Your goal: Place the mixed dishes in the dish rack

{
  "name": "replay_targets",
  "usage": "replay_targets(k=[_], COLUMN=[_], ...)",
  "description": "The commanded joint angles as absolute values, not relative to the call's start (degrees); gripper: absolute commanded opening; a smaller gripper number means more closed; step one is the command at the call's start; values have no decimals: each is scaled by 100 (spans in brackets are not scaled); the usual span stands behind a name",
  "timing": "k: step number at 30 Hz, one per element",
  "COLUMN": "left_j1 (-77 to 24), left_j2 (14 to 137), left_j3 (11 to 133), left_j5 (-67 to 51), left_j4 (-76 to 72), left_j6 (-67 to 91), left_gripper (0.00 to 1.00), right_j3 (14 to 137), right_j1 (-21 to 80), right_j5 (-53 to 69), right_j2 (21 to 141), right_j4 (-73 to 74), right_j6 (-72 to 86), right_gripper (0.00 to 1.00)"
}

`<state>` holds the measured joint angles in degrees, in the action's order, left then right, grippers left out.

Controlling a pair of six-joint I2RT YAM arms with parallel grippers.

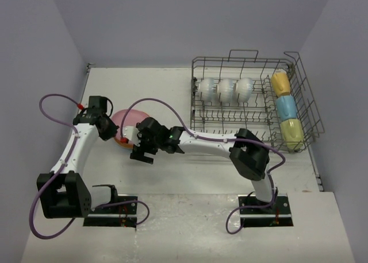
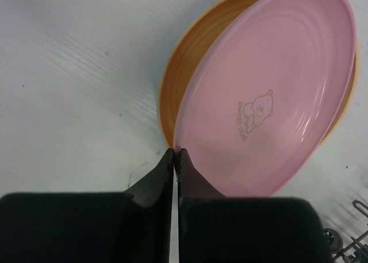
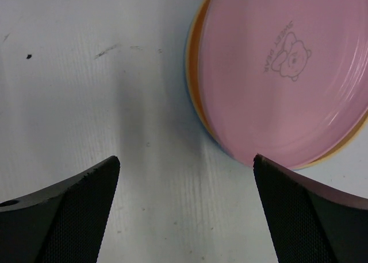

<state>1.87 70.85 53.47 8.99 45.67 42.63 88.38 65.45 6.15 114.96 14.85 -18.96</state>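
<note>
From above, the rack [image 1: 230,120] stood on the far right of the table [image 1: 172,180]. Three white bowls [image 1: 226,89] were on edge in a row along its far left part. Down its right side ran a line of mugs, with the yellow mug [image 1: 280,83] farthest, the blue mug [image 1: 286,107] in the middle and the green mug [image 1: 291,131] nearest. Well left of the rack, the pink plate [image 1: 127,119] was tilted up over the orange plate with both arms reaching to it. The left gripper [image 1: 109,130] was at its left rim, and the right gripper [image 1: 142,153] was just near of the stack. In the left wrist view, the left fingers [image 2: 149,185] were pressed together with only a thin line between them. Their tips met right at the rim of the pink plate. Whether any of the rim was caught between them could not be told. The pink plate slanted over the orange plate [image 2: 172,85], leaving a crescent of the orange one's inside bare on the left. A bear drawing with small lettering showed on the pink face. In the right wrist view, the right fingers [image 3: 75,211] were spread wide over bare table and held nothing. One tip was just beside the near rim of the stack. There the pink plate was over the orange one, and a thin edge of the blue plate [image 3: 199,112] showed beneath.
</note>
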Motion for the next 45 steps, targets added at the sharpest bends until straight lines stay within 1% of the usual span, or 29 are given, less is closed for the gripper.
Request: replay_targets(k=[1, 6, 15, 17, 20, 22, 23, 24, 25, 26, 28, 29, 30, 31, 33, 34, 35, 36, 37, 38, 39, 45], left_j1=[202, 211, 202, 211, 211, 202, 202, 202, 202, 202, 211, 202, 202, 202, 202, 202, 202, 202, 202, 202, 211, 211], left_j2=[6891, 6768, 6697, 6697, 6680, 6645, 6636, 6627, 6601, 6601, 6592, 6583, 6583, 6557, 6461, 6408, 6355, 6233, 6162, 6100, 6039, 5757], left_j3=[5642, 5686, 5801, 5818, 5845, 5845, 5845, 5853, 5854, 5854, 5862, 5854, 5862, 5915, 6089, 6169, 6274, 6484, 6599, 6731, 6846, 7611], left_j5=[721, 633, 536, 519, 466, 466, 466, 457, 440, 431, 413, 396, 317, 256, 71, 36, 35, 53, 70, 96, 97, 272], left_j4=[4649, 4711, 4843, 4851, 4896, 4913, 4922, 4931, 4922, 4922, 4939, 4948, 4940, 4913, 4878, 4852, 4860, 4852, 4860, 4860, 4869, 5062], left_j6=[4386, 4447, 4509, 4509, 4500, 4474, 4474, 4474, 4465, 4456, 4439, 4430, 4386, 4325, 4141, 4070, 4035, 3947, 3911, 3850, 3832, 3674], left_gripper=[0, 0, 0, 0, 0, 0, 0, 0, 0, 0, 0, 0, 0, 0, 1, 22, 33, 69, 87, 98, 100, 100], right_j3=[9149, 8983, 9404, 9465, 9545, 9641, 9650, 9642, 9615, 9563, 9528, 9440, 9396, 9335, 9255, 9211, 9211, 9211, 9228, 9246, 9237, 9246], right_j1=[6539, 6548, 6565, 6557, 6557, 6565, 6565, 6574, 6583, 6592, 6627, 6644, 6662, 6671, 6671, 6671, 6680, 6671, 6671, 6671, 6662, 6627], right_j5=[124, 9, -132, -201, -412, -570, -658, -842, -931, -1036, -1239, -1283, -1292, -1318, -1318, -1344, -1319, -1362, -1345, -1319, -1327, -1415], right_j2=[11575, 11672, 12234, 12330, 12436, 12515, 12577, 12595, 12612, 12604, 12612, 12604, 12525, 12472, 12297, 12226, 12165, 12025, 11945, 11866, 11787, 11031], right_j4=[598, 124, 176, 193, 115, 70, 36, 35, -243, -333, -500, -562, -606, -702, -694, -729, -686, -694, -660, -607, -615, -458], right_j6=[-2092, -2118, -2566, -2724, -2891, -3014, -3058, -3111, -3224, -3286, -3462, -3515, -3559, -3586, -3551, -3525, -3498, -3428, -3376, -3323, -3270, -2804], right_gripper=[99, 99, 99, 98, 94, 84, 72, 65, 56, 39, 26, 10, 3, 0, 0, 0, 0, 0, 0, 0, 0, 0])
